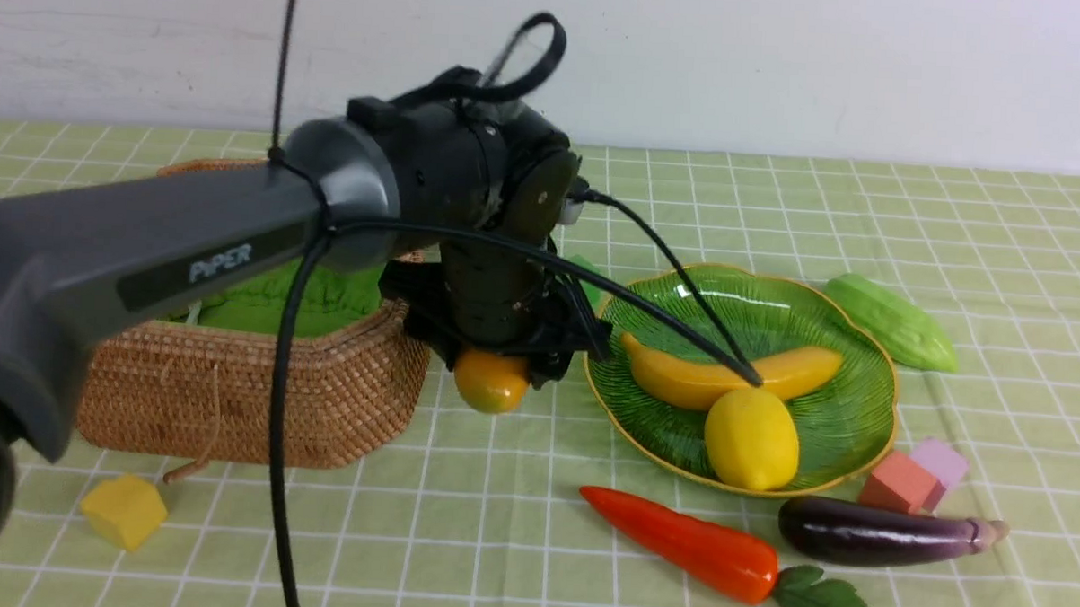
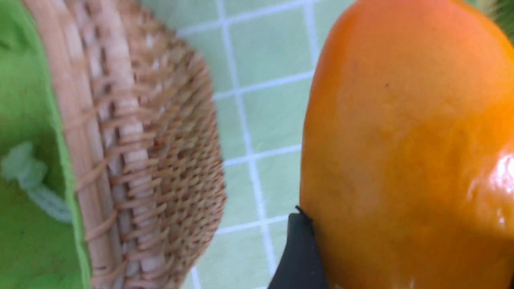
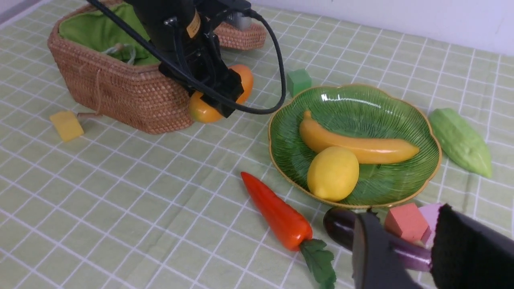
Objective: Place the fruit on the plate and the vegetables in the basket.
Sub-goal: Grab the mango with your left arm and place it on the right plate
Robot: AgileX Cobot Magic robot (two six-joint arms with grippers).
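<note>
My left gripper (image 1: pixel 500 363) is shut on the orange-yellow mango (image 1: pixel 490 384), holding it between the wicker basket (image 1: pixel 258 401) and the green plate (image 1: pixel 859 413). In the left wrist view one black finger (image 2: pixel 299 253) presses the mango (image 2: pixel 401 140) beside the basket wall (image 2: pixel 152 160). A banana (image 1: pixel 726 377) and a lemon (image 1: pixel 751 437) lie on the plate. The carrot (image 1: pixel 684 544) and eggplant (image 1: pixel 873 533) lie in front of the plate, the pale green gourd (image 1: pixel 894 320) to its right. My right gripper (image 3: pixel 405 214) hovers part open outside the front view, holding nothing.
A yellow cube (image 1: pixel 124 509) sits in front of the basket. A red cube (image 1: pixel 898 482) and a purple cube (image 1: pixel 940 461) rest by the plate's right rim. A green cube (image 3: pixel 298 81) stands behind the plate. The basket's lid (image 3: pixel 241 36) lies open at the back.
</note>
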